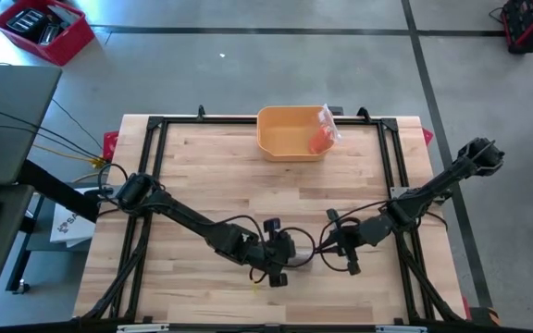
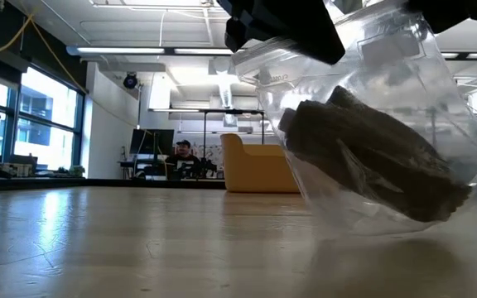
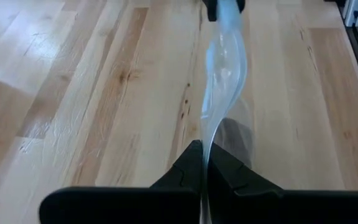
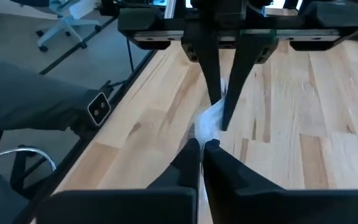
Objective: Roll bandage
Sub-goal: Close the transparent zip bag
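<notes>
No readable text, labels or numbers anywhere; bag [image 2: 371, 124] print too faint.

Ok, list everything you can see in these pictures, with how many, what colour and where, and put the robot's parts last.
Plastic bag: one, clear, held up above the near middle of the table between both grippers, a dark bandage inside.
Bin: one, yellow-orange, at the far edge of the table, middle.
Packet: one, clear with something orange inside, leaning in the bin's right end.
Table: one, light wood, black frame around it.
Crate: one, red, on the floor beyond the table's far left.
People: two, seated far off in the room behind.
Left gripper: one, dark, fingers shut on the plastic bag's edge.
Right gripper: one, dark, fingers shut on the plastic bag from the opposite side.
</notes>
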Robot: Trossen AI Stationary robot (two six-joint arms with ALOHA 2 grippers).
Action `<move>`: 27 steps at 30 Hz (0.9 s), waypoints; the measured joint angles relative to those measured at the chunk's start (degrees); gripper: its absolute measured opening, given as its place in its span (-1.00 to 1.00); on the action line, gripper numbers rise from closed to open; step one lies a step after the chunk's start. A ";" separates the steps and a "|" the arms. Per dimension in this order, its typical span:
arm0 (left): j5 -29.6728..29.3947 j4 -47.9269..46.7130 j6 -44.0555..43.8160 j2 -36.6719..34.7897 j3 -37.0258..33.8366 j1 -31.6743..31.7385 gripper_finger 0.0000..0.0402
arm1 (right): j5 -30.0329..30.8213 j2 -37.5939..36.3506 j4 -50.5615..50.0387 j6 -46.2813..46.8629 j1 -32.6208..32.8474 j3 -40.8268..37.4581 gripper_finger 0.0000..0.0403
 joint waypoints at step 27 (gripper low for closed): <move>-1.18 -0.20 -2.09 0.00 0.00 0.00 -1.00 | 2.65 0.53 -7.68 1.59 -0.02 3.74 -0.92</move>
